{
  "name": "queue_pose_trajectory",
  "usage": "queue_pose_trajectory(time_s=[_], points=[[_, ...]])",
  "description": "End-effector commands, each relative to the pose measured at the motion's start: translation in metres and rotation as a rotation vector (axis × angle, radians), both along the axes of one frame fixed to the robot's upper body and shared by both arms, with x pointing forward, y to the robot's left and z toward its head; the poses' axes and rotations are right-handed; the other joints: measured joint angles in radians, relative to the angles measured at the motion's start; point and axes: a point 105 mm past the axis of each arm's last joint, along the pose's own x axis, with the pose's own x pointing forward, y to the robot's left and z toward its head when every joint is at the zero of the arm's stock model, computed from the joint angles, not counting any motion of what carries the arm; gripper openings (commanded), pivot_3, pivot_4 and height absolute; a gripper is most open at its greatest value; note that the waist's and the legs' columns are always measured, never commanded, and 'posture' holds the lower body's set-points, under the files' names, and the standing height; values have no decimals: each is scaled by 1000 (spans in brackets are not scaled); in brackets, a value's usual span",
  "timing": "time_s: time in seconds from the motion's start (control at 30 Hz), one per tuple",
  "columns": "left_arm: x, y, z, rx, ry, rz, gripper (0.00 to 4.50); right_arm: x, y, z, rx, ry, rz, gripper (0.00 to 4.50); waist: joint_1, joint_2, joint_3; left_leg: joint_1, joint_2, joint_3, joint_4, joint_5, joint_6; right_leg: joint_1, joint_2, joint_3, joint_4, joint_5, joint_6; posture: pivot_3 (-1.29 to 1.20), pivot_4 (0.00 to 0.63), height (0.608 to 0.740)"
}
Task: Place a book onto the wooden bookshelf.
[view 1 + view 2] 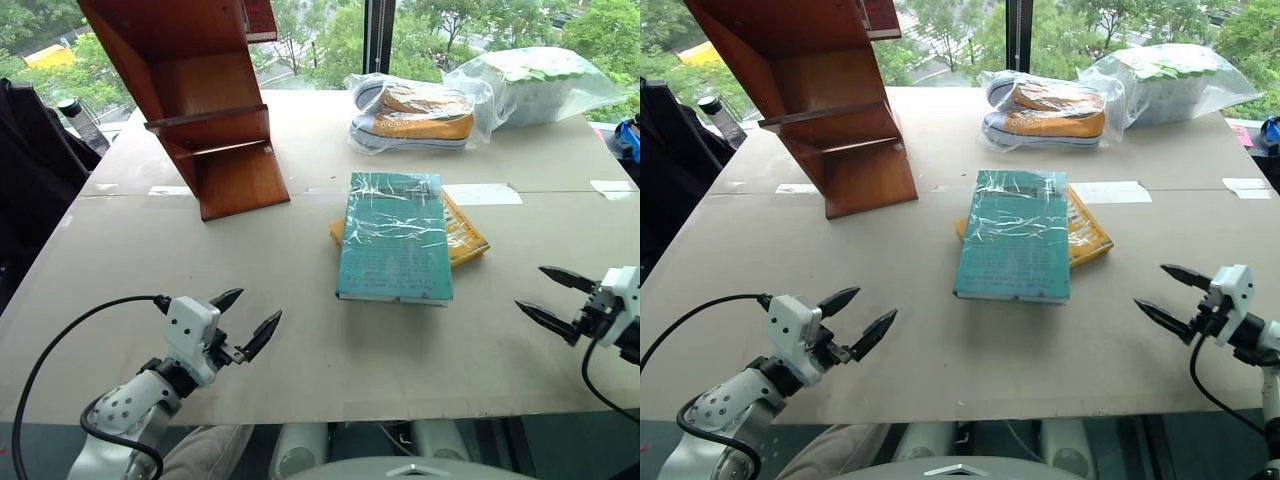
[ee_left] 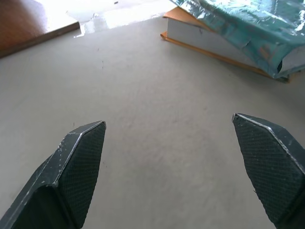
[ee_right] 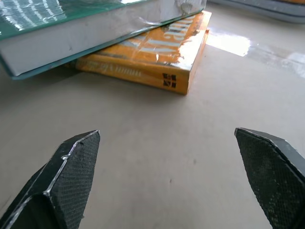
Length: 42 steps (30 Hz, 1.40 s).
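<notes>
The teal-green book [image 1: 395,238], wrapped in crinkled clear plastic, lies flat at the table's middle, resting partly on a smaller yellow-orange book [image 1: 466,235]. The reddish-brown wooden bookshelf [image 1: 195,95] stands tilted at the far left of the table. My left gripper [image 1: 247,320] hovers open near the front left, well short of the book, nothing between its fingers. My right gripper [image 1: 545,296] is open at the front right, pointing toward the books, a gap of bare table between. The right wrist view shows the teal book's [image 3: 86,28] white page edge over the orange book [image 3: 152,57].
A pair of orange-and-grey sneakers in a clear bag [image 1: 415,115] and a bagged white-green item [image 1: 545,85] sit at the far right. The table [image 1: 300,360] is covered in beige board with taped seams. A dark bag and bottle [image 1: 75,120] stand off the left edge.
</notes>
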Motion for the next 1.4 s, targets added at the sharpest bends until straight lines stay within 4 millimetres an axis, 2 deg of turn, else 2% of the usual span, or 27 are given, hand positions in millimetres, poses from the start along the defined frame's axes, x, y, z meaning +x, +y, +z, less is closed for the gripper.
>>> queue_pose_trajectory(time_s=[0.03,0.17,0.3,0.4,0.63,0.67,0.83,1.0,1.17,1.3,1.4], points=[[-8,-11,20,-40,-29,-122,4374,21,8,13,-37,-31,-114,4500,2,1,0,0,0,0,0,0,0,0,0,0,0,0,0,0,150,693],[-6,-13,49,-95,-81,-200,4374,52,28,24,-9,-45,-214,4500,3,0,0,-3,0,0,0,0,0,-1,-1,0,-1,0,0,0,150,693],[-7,-8,69,-31,-112,-257,4374,76,37,36,73,-81,-284,4500,2,0,1,-3,-1,1,0,0,0,-2,0,0,-1,0,0,0,150,693],[-5,0,80,20,-140,-245,4500,88,47,40,82,-91,-255,3661,2,1,1,-3,-1,2,0,0,0,-2,0,1,-1,0,0,0,150,693],[-7,6,87,66,-152,-268,4500,96,80,36,86,-48,-96,170,-2,1,1,-3,-1,2,0,0,0,-2,0,1,-1,0,0,0,150,693],[-8,6,88,66,-151,-275,4500,95,85,36,93,-41,-67,42,-3,1,1,-3,-1,2,0,0,0,-2,0,1,-1,1,-1,0,150,693],[-12,6,86,80,-142,-293,4500,80,108,34,124,11,81,42,-5,1,1,-3,0,2,0,0,0,-2,0,1,-1,1,-1,0,150,693],[-12,-2,81,69,-126,-324,4500,77,105,35,133,5,89,42,-4,1,1,-3,0,1,0,0,0,-2,0,0,0,0,0,0,150,693],[-12,-5,73,56,-85,-347,4500,74,91,37,128,-16,50,42,-3,1,2,-3,0,2,0,0,0,-2,0,1,-1,1,-1,0,150,693],[-9,-6,72,57,-78,-361,4500,52,108,31,148,47,191,42,2,1,2,-3,0,1,0,0,0,-2,0,0,-1,1,-1,0,150,693],[-8,-6,72,58,-75,-367,4500,42,115,29,158,69,232,42,-2,1,2,-2,0,2,0,0,0,-2,1,1,0,0,0,0,150,693]])
